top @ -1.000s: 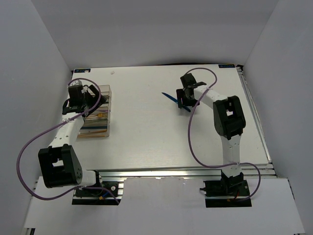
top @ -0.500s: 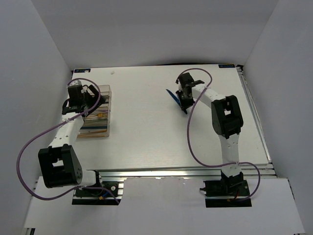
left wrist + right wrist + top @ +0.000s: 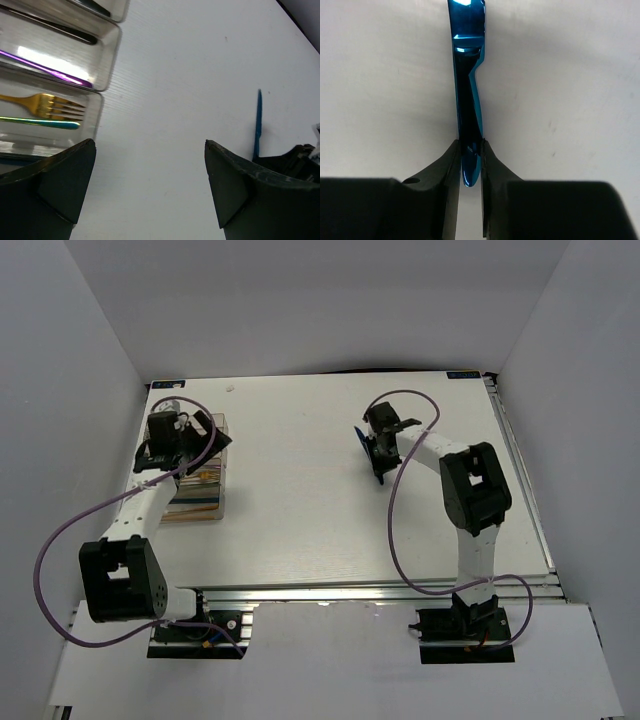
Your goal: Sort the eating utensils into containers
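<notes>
The blue knife (image 3: 468, 85) stands on edge on the white table, its blade end pinched between my right gripper's (image 3: 470, 150) jaws, which are shut on it. From above, the right gripper (image 3: 379, 451) sits at the table's back middle with the knife (image 3: 364, 438) sticking out to its left. My left gripper (image 3: 150, 145) hangs open and empty just right of the containers (image 3: 111, 65), a clear organiser (image 3: 204, 506) on the left. Its compartments hold a gold fork (image 3: 46, 105), a purple utensil (image 3: 50, 69), a teal handle (image 3: 42, 122) and a dark utensil (image 3: 60, 29).
Purple cables loop from both arms over the table. White walls enclose the table on three sides. The right arm's black gripper (image 3: 300, 157) shows at the right edge of the left wrist view, beside the blue knife (image 3: 258, 120).
My right gripper has closed on the blue knife and turned a little with it. The left gripper has shifted slightly to the right over the organiser, still open.
</notes>
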`<move>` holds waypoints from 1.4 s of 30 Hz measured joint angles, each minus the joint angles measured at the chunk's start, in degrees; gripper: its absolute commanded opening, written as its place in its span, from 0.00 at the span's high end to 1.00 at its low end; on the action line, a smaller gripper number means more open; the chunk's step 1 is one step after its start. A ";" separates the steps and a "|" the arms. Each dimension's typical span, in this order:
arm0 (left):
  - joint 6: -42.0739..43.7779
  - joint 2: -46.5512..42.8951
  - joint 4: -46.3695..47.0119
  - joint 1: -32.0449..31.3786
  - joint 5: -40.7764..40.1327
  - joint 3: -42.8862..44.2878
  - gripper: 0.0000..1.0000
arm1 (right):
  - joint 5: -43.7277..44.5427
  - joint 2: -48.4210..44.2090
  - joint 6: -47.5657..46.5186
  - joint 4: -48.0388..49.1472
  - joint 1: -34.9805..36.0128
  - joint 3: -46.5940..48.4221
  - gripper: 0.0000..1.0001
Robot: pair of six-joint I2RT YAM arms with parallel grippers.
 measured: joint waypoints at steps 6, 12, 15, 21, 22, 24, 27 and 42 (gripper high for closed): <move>-5.22 -1.66 7.32 -9.53 2.38 -4.52 0.02 | -0.42 -7.69 4.48 3.39 1.25 -11.10 1.00; -17.05 -4.76 25.35 -18.43 4.02 -20.76 0.02 | -0.85 -14.36 9.44 3.21 4.09 -19.39 1.00; -23.12 -3.32 33.79 -21.94 3.87 -25.88 0.02 | -0.92 -16.87 11.56 1.73 6.34 -22.10 1.00; -31.61 3.21 49.92 -28.22 2.21 -27.52 0.02 | -0.63 -20.09 14.51 0.76 10.84 -23.85 1.00; -32.72 4.70 52.13 -29.09 2.01 -27.54 0.02 | -0.57 -20.46 14.86 0.70 11.58 -23.93 1.00; -34.93 7.56 55.84 -30.84 1.49 -27.71 0.02 | -0.42 -20.94 15.54 0.72 12.68 -24.02 1.00; -37.09 11.63 59.43 -32.89 0.26 -27.74 0.02 | -0.37 -21.53 16.33 0.70 13.99 -24.22 1.00; -40.48 16.11 56.85 -37.88 -5.55 -27.56 0.02 | -0.20 -19.56 16.59 0.85 15.08 -24.30 1.00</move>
